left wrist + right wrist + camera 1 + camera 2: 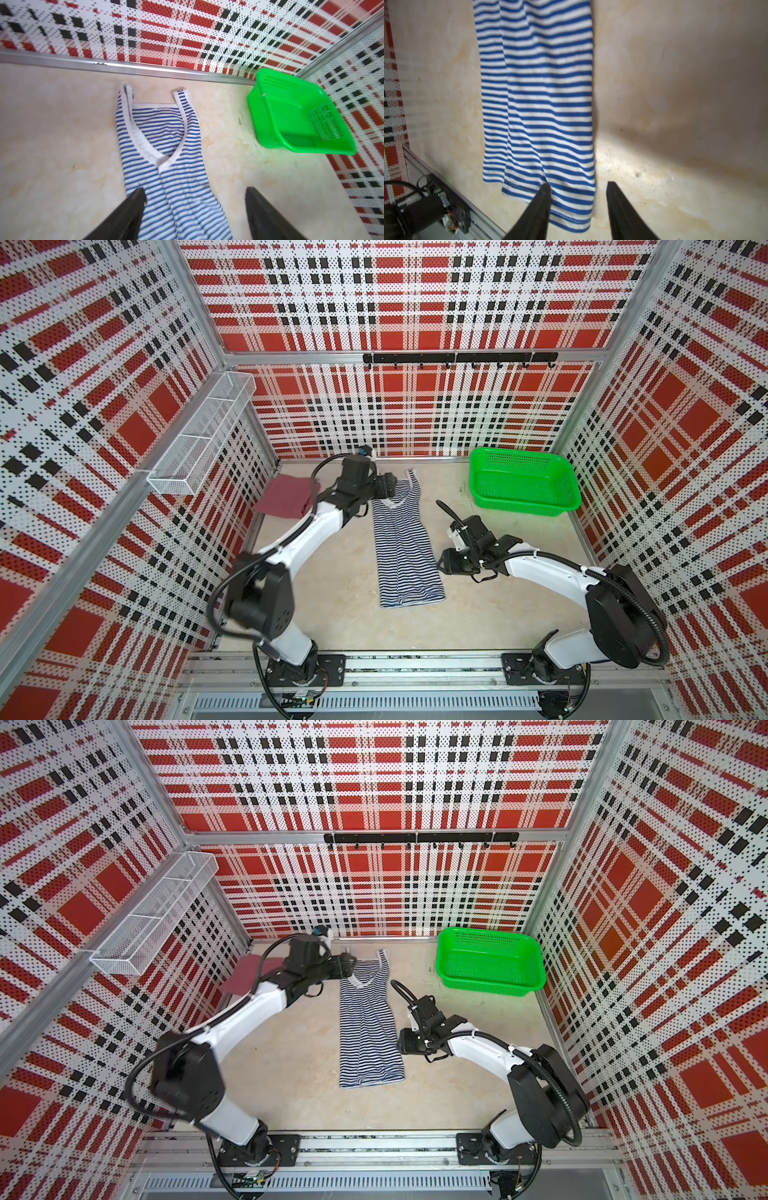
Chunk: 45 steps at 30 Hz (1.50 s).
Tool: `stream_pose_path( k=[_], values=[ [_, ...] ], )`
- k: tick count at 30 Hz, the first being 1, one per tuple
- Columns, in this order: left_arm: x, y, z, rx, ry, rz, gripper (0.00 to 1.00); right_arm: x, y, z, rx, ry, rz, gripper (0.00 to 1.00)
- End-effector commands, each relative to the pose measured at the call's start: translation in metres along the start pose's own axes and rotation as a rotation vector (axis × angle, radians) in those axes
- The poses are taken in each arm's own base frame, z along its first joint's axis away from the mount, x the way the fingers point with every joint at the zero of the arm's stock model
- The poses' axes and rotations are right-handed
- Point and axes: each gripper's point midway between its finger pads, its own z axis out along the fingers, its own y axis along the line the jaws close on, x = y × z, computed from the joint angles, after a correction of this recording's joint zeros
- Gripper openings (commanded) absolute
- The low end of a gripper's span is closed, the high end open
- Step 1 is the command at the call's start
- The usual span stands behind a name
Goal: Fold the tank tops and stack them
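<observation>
The striped tank top (405,549) (370,1029) lies flat mid-table as a long narrow strip, straps toward the back wall. The maroon tank top (284,499) (243,977) rests folded at the back left, partly hidden by my left arm. My left gripper (390,486) (196,192) hovers open over the striped top's (166,187) neckline end, holding nothing. My right gripper (444,562) (578,186) is open at the top's right side near the hem (566,216). One finger is over the cloth and one over bare table.
A green mesh basket (523,481) (490,965) (270,128) stands at the back right. A white wire shelf (199,435) hangs on the left wall and a black hook rail (457,358) on the back wall. The arm bases sit along the front rail.
</observation>
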Motion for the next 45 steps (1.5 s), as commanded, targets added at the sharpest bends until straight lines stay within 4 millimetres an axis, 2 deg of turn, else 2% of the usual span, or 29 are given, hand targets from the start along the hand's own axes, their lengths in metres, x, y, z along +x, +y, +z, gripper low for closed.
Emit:
stream_pose_path(
  k=[1, 5, 8, 11, 20, 23, 26, 28, 30, 33, 36, 38, 39, 41, 45],
  values=[
    [0.094, 0.036, -0.017, -0.089, 0.183, -0.133, 0.68, 0.024, -0.002, 0.000, -0.055, 0.104, 0.028, 0.39],
    [0.167, 0.032, -0.055, -0.012, 0.307, -0.303, 0.64, 0.037, 0.004, 0.006, -0.126, 0.154, 0.054, 0.36],
    [0.214, 0.027, -0.072, 0.032, 0.380, -0.421, 0.65, 0.042, 0.008, 0.008, -0.165, 0.164, 0.073, 0.38],
    [0.244, 0.020, -0.079, 0.097, 0.439, -0.514, 0.65, 0.048, 0.009, 0.014, -0.191, 0.181, 0.095, 0.43],
    [0.304, 0.022, -0.087, 0.045, 0.605, -0.544, 0.61, 0.060, -0.003, 0.026, -0.163, 0.200, 0.125, 0.46],
    [0.317, 0.024, -0.088, 0.030, 0.635, -0.546, 0.57, 0.061, -0.003, 0.028, -0.163, 0.202, 0.127, 0.47],
    [0.331, 0.025, -0.092, 0.019, 0.679, -0.542, 0.48, 0.063, -0.004, 0.031, -0.151, 0.213, 0.123, 0.48],
    [0.339, 0.030, -0.093, 0.004, 0.692, -0.538, 0.47, 0.064, -0.006, 0.033, -0.144, 0.216, 0.124, 0.49],
    [0.341, 0.030, -0.090, 0.019, 0.687, -0.552, 0.45, 0.066, -0.007, 0.037, -0.145, 0.222, 0.130, 0.49],
    [0.345, 0.029, -0.088, 0.028, 0.690, -0.561, 0.35, 0.069, -0.004, 0.040, -0.140, 0.229, 0.128, 0.47],
    [0.342, 0.028, -0.087, 0.026, 0.687, -0.548, 0.18, 0.071, 0.001, 0.041, -0.130, 0.237, 0.111, 0.39],
    [0.336, 0.025, -0.088, 0.032, 0.676, -0.542, 0.04, 0.070, 0.005, 0.038, -0.116, 0.235, 0.092, 0.30],
    [0.332, 0.024, -0.089, 0.033, 0.666, -0.538, 0.00, 0.070, 0.006, 0.036, -0.102, 0.232, 0.081, 0.21],
    [0.326, 0.021, -0.093, 0.040, 0.655, -0.534, 0.00, 0.072, 0.006, 0.031, -0.074, 0.227, 0.060, 0.11],
    [0.318, 0.013, -0.108, 0.044, 0.647, -0.528, 0.00, 0.080, 0.009, 0.015, -0.015, 0.223, 0.012, 0.00]
  ],
)
